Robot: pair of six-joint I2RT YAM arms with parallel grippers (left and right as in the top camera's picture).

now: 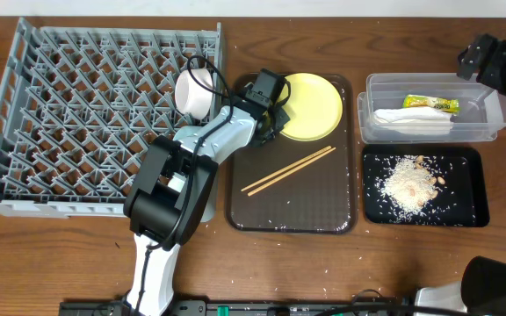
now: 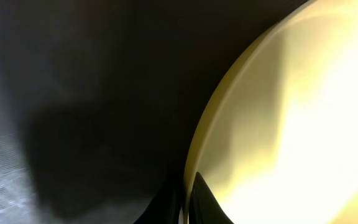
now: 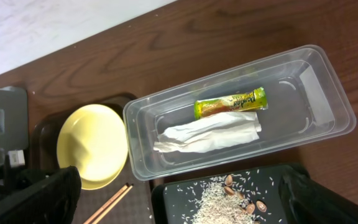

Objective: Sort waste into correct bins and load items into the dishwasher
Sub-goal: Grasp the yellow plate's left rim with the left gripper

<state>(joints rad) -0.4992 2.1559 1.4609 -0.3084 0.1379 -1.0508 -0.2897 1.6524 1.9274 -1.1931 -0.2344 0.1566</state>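
Observation:
The round yellow plate (image 1: 316,105) lies at the back of the dark-brown serving tray (image 1: 323,206). My left gripper (image 1: 275,112) is at the plate's left edge, and in the left wrist view its jaws (image 2: 188,183) are shut on the plate's rim (image 2: 278,124). The wooden chopsticks (image 1: 288,170) lie on the tray in front of the plate. The clear tub (image 1: 490,118) holds the yellow-green wrapper (image 1: 430,104) and the white napkin (image 1: 413,120). The black tray (image 1: 464,211) holds the rice crumbs (image 1: 408,184). My right gripper (image 3: 179,199) is open and empty, high above both bins.
The grey dish rack (image 1: 25,132) fills the left side. A white bowl-like dish (image 1: 194,92) lies tilted at the rack's right edge, by my left arm. The table in front of the serving tray is clear. The light-blue bowl is hidden.

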